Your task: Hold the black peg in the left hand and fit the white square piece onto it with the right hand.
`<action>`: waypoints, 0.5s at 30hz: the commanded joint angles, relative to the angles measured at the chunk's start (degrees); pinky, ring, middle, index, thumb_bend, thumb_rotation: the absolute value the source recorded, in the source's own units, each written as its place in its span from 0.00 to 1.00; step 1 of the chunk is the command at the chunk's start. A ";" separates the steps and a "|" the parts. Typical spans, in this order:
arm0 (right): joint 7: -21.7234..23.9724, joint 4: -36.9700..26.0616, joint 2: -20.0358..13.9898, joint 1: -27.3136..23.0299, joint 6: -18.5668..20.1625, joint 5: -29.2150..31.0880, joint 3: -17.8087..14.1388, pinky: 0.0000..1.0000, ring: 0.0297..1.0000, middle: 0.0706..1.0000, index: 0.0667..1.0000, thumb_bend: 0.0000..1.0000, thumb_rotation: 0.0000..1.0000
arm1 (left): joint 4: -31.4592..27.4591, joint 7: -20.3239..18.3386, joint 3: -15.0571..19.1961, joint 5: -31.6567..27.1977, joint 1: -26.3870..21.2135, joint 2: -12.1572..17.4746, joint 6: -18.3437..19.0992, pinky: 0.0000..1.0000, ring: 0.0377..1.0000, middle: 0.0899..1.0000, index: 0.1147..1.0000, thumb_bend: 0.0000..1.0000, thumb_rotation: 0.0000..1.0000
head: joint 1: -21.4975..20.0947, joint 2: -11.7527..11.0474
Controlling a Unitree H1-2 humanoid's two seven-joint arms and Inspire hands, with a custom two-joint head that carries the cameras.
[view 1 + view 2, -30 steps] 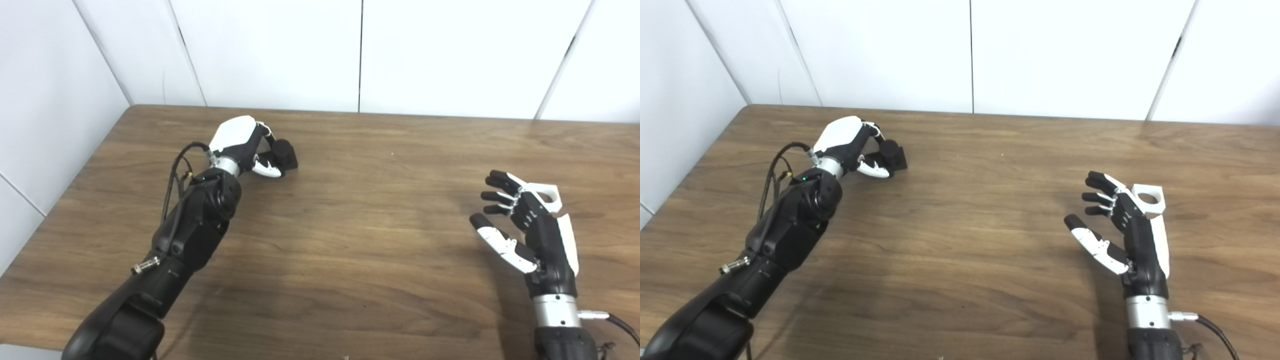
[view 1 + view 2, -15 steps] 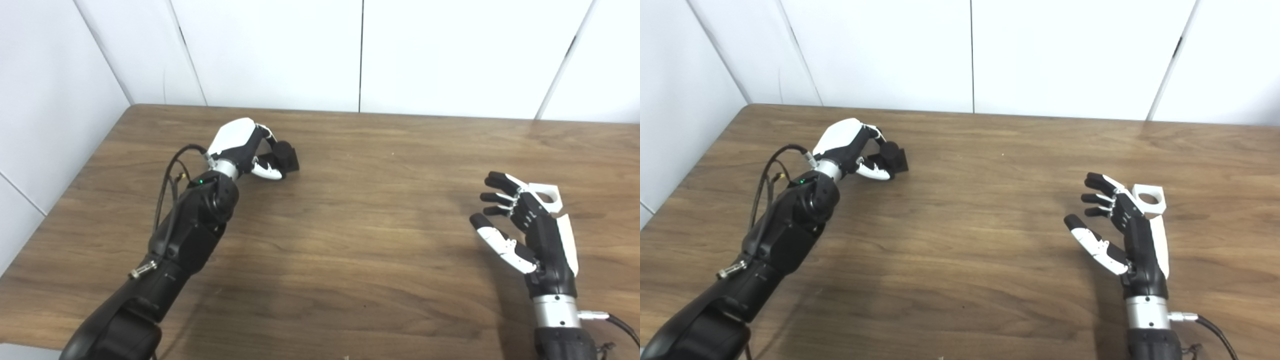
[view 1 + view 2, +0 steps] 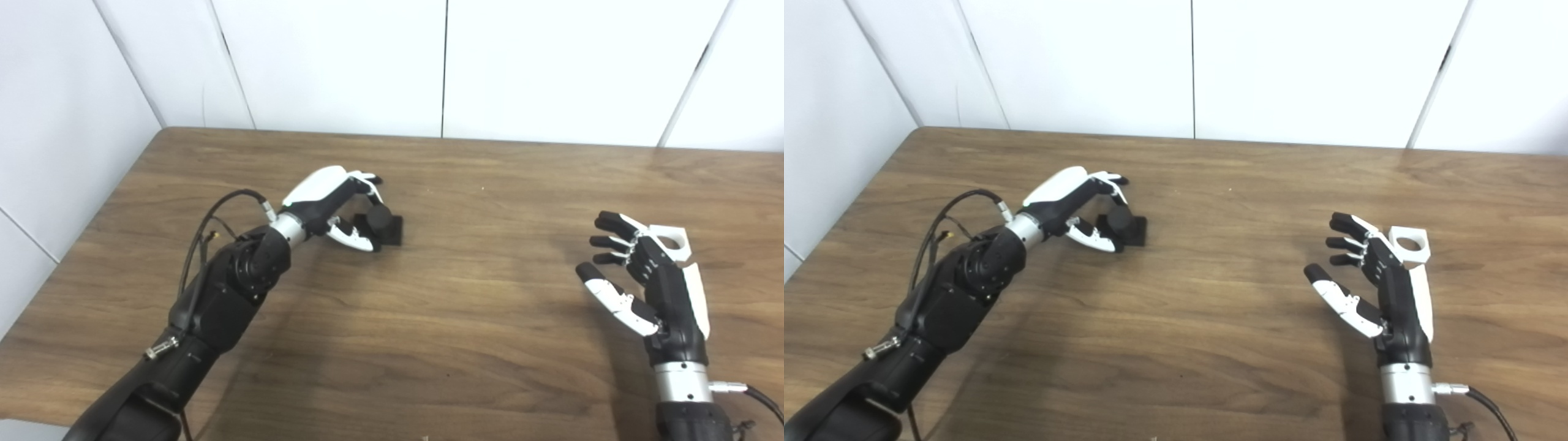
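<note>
1. The left hand [image 3: 1072, 202] curls around the black peg [image 3: 1123, 225], which sits on the wooden table [image 3: 1200, 318]; a firm hold is unclear.
2. The right hand [image 3: 1372, 282] is open and holds nothing.
3. The white square piece [image 3: 1409, 246] lies just behind the right hand, far right of the peg.

**Right hand spread, arms apart**

Your left hand [image 3: 331, 199], white-backed with black fingers, reaches forward from a bent black forearm, fingers and thumb curled around the black peg. Your right hand [image 3: 1375, 275] stands upright on its silver wrist, palm facing left, fingers loosely curled and spread, gripping nothing.
</note>
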 commanded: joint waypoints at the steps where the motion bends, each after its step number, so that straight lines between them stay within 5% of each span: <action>1: 0.00 1.03 -0.09 1.75 -1.14 0.39 -0.11 0.61 0.71 0.76 0.73 0.54 0.40 | -2.64 -2.10 0.29 -2.53 -1.05 0.96 -2.30 0.87 0.97 0.89 0.43 0.52 0.07 | 0.06 0.07; 15: -0.62 0.77 -0.15 2.15 -1.73 -0.25 -0.39 0.61 0.70 0.77 0.77 0.55 0.44 | -5.13 -11.13 -1.35 -10.48 -0.28 -1.72 -7.45 0.86 0.98 0.89 0.42 0.52 0.07 | -0.54 0.31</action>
